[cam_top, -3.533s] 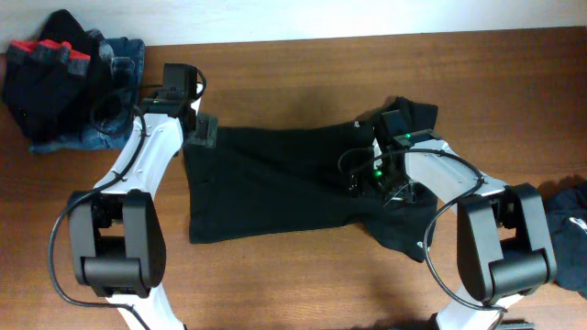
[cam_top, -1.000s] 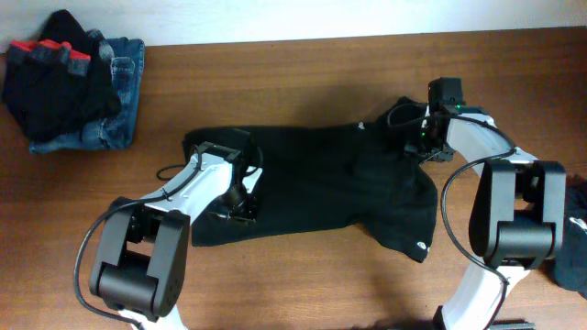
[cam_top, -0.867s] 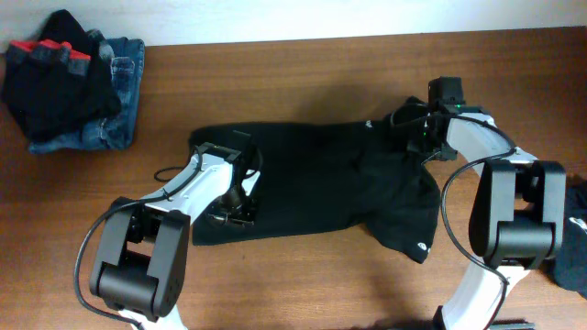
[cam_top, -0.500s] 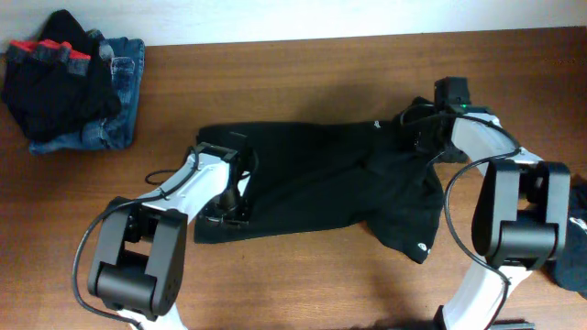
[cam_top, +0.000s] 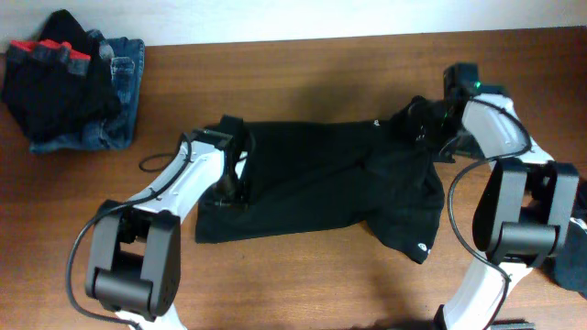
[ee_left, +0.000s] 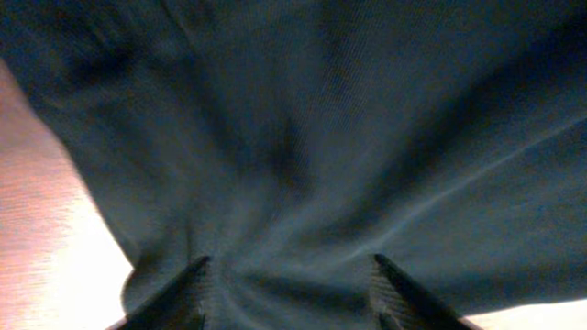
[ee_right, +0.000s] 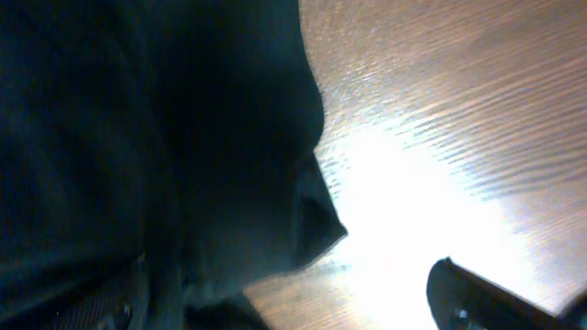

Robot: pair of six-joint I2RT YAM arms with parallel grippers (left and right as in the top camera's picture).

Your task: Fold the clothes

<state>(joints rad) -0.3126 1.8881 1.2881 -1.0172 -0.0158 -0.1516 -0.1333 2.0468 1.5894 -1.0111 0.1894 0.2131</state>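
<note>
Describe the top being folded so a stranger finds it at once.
On the wooden table, look at the middle. The black top lies spread out there, unlike the heaped pile with jeans and red trim in the far-left corner.

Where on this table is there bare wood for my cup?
The table is bare along the far edge, between the pile of clothes and the right arm. Another patch lies at the near edge, between the two arm bases, below the black top. The middle is crowded: the top and both arms fill it. A dark garment takes the right edge.
</note>
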